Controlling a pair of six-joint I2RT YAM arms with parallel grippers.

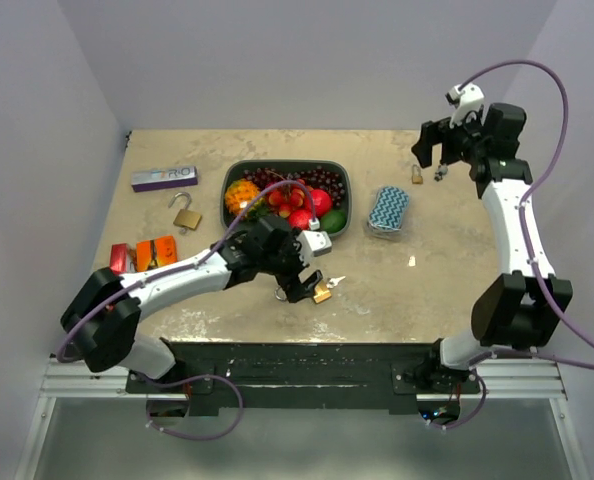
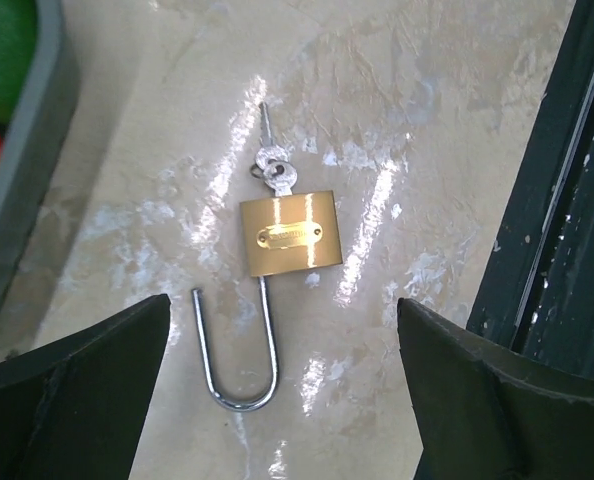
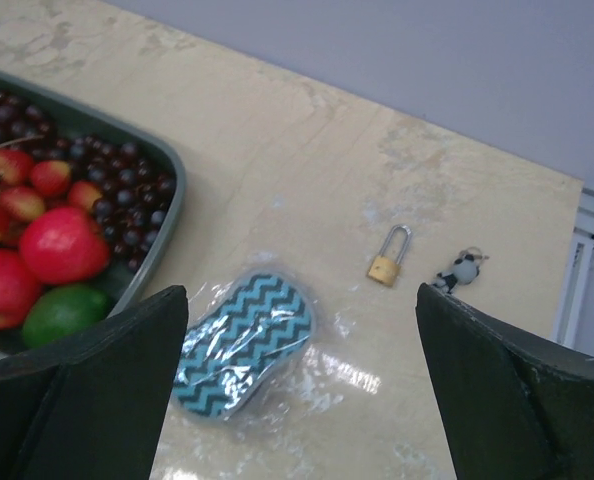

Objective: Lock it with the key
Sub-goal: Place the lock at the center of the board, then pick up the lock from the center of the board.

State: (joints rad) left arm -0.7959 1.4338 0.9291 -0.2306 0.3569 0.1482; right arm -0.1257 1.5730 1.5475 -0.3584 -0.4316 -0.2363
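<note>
**A:** Where is the left tool?

**B:** The left tool [image 2: 282,335] hangs over the worktop [image 2: 437,150]; its two fingers [image 2: 72,390] are spread wide and nothing touches either one; it is open and grips nothing.

**A:** And the lock?

**B:** The brass padlock [image 2: 290,235] lies flat on the worktop, just toward 12 o'clock from the gap between the fingers in the wrist view; its shackle [image 2: 239,355] stands open, one leg in the body and the other free; the bend points to 6 o'clock and lies between the fingertips.

**A:** The key?

**B:** A key [image 2: 276,177] has its head against the body's edge at 12 o'clock, opposite the shackle; whether it sits in the keyhole I cannot tell; a second blade by the same ring points on toward 12 o'clock.

**A:** What lies further out?

**B:** Seen from above, a tray [image 1: 345,185] of fruit is near the left tool at 12 o'clock; a wrapped sponge [image 1: 388,211] with a blue zigzag is at 2 o'clock; another open padlock [image 1: 186,214] is at 10 o'clock, with a purple box [image 1: 164,178] beyond it; orange packets [image 1: 155,250] lie at 9 o'clock.

**A:** And the right tool?

**B:** The right tool [image 1: 432,163] sits over the far right of the worktop, well apart from the brass padlock; its fingers [image 3: 87,385] stand wide and hold nothing; below it lies a small padlock [image 3: 388,258], with a small charm [image 3: 459,271] on a ring just beside it at 3 o'clock.
</note>
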